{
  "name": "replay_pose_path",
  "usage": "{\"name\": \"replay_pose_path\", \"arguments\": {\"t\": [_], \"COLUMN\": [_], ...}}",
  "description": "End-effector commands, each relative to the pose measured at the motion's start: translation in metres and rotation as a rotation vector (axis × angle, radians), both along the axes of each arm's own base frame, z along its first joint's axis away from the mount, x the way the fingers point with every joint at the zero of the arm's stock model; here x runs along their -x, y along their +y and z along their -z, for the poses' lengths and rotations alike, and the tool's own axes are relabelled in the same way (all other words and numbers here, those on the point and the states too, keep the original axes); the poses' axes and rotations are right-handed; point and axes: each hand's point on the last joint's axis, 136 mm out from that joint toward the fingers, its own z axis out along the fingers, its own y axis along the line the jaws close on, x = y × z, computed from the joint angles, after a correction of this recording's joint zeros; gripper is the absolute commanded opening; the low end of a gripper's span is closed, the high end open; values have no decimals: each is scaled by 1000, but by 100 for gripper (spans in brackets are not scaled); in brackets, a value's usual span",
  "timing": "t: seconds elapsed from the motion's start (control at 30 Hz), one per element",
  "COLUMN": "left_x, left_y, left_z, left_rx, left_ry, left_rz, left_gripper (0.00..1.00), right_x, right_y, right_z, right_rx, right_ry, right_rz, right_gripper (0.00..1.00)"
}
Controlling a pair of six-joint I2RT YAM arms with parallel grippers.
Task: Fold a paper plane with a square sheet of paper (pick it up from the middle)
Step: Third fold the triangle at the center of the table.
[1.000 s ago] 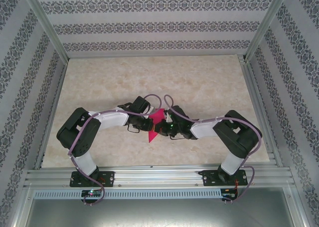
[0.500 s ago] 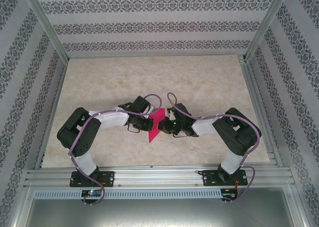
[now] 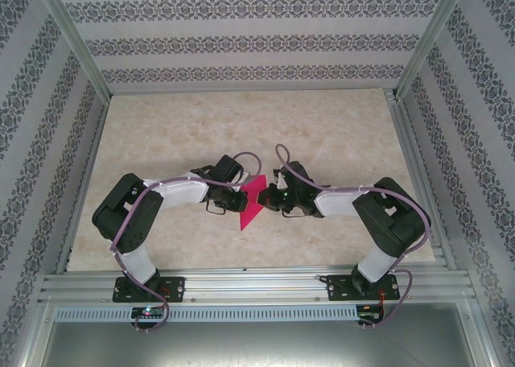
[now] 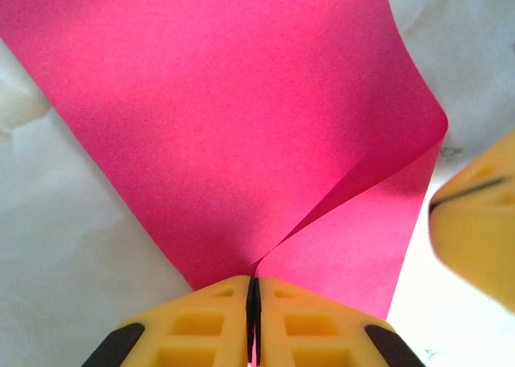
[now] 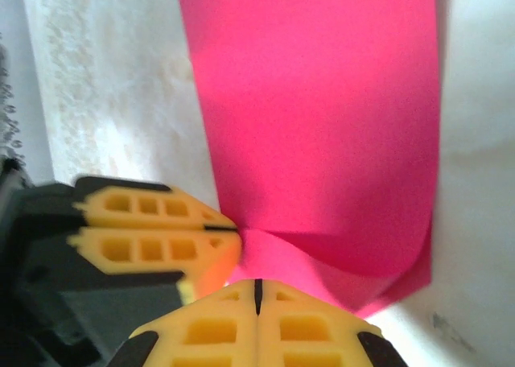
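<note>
We see the left end effector (image 4: pixel 253 286) clenched on the paper (image 4: pixel 241 125), to hold it doubled over the tabletop's (image 3: pixel 338 134) middle; the right end effector (image 5: pixel 257 288) (shut, beside its edge) seems poised to crease.

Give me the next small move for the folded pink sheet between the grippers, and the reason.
Probably run the shut right gripper along the rounded bend, pressing it down into a crease. The square sheet of paper is doubled over, but the fold bulges open rather than lying flat. The left gripper is shut where the layers meet, which should anchor the sheet.
</note>
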Motion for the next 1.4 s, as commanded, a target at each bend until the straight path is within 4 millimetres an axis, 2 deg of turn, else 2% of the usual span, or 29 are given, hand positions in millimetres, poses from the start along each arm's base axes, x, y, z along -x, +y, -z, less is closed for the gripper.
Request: {"name": "replay_pose_path", "arguments": {"t": [0.0,0.1,0.27,0.33,0.4,0.57,0.67,0.73,0.87,1.03,1.1,1.2,1.37], "left_x": [5,4,3,3,4,4,5,5,5,6,5,5,5], "left_y": [11,11,11,10,11,13,13,13,12,13,13,14,14], "left_z": [11,11,10,11,13,13,13,13,15,15,15,16,15], "left_rx": [-52,-53,-57,-57,-63,-76,-78,-77,-75,-79,-81,-84,-86], "left_ry": [36,37,34,37,43,45,46,48,54,55,54,56,54], "left_rz": [9,10,10,10,14,19,18,18,16,17,18,21,21], "left_gripper": [13,13,13,13,13,13,13,13,13,13,13,13,13], "right_x": [-5,-8,-3,-1,-2,-15,-19,-20,-18,-9,-8,-9,-16], "right_y": [4,2,-14,-14,-12,-10,-10,-8,-5,-20,-23,-18,-13], "right_z": [-4,8,46,49,42,2,-10,-8,11,47,54,44,8], "right_rx": [-10,19,119,118,100,24,-4,-8,-7,62,74,49,31], "right_ry": [-11,7,60,73,63,-4,-26,-18,30,82,89,85,20], "right_rz": [-34,-22,14,10,7,8,-2,-11,-13,27,31,20,8], "right_gripper": [3,3,3,3,3,4,4,4,3,3,3,4,4]}}
